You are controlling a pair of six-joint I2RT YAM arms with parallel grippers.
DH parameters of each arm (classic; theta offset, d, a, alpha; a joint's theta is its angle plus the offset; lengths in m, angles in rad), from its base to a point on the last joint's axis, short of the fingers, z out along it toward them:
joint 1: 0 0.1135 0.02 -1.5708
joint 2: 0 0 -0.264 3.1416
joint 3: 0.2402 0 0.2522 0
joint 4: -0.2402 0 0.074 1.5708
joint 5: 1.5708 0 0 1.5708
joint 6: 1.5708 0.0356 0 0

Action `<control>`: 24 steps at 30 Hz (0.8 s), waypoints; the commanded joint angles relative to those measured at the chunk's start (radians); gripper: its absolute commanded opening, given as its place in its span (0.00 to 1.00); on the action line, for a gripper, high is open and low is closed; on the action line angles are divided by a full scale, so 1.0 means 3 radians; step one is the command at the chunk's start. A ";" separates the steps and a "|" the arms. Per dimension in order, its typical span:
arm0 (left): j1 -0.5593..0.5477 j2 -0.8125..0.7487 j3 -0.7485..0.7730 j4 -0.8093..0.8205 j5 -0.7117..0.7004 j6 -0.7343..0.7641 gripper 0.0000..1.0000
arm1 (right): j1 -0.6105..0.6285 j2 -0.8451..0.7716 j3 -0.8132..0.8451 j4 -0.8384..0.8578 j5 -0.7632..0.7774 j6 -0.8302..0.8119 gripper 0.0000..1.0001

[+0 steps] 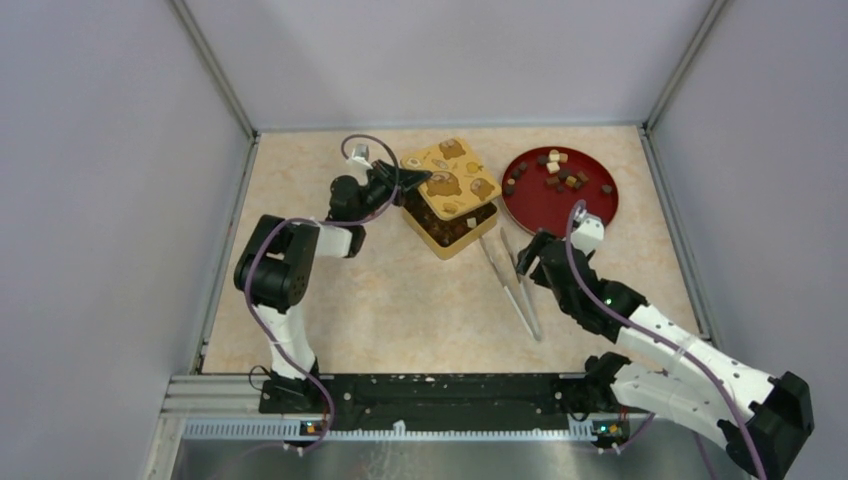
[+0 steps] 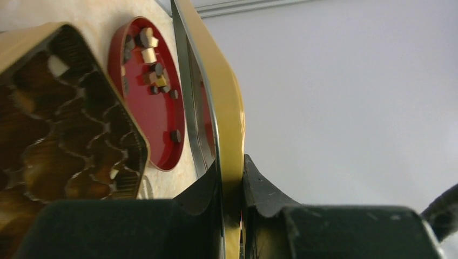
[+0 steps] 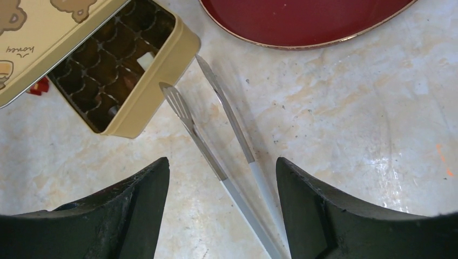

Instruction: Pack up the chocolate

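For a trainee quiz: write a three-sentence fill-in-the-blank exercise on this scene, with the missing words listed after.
1. The left pincer is shut on the edge of the square yellow ____.
2. Loose chocolate lies on the round ____ plate.
3. The right pincer stands ____ above the metal tongs on the table.

Missing words: lid; red; open
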 commanded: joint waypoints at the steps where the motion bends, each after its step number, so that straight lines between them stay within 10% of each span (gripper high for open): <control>1: 0.0011 0.0209 -0.0117 0.0528 -0.0127 -0.0177 0.00 | -0.0012 0.0105 0.0043 -0.0098 0.0081 0.0026 0.71; 24: -0.0018 0.0551 -0.0223 0.0283 -0.0032 -0.0123 0.08 | -0.0012 0.0009 0.0181 -0.0075 0.0114 -0.0031 0.70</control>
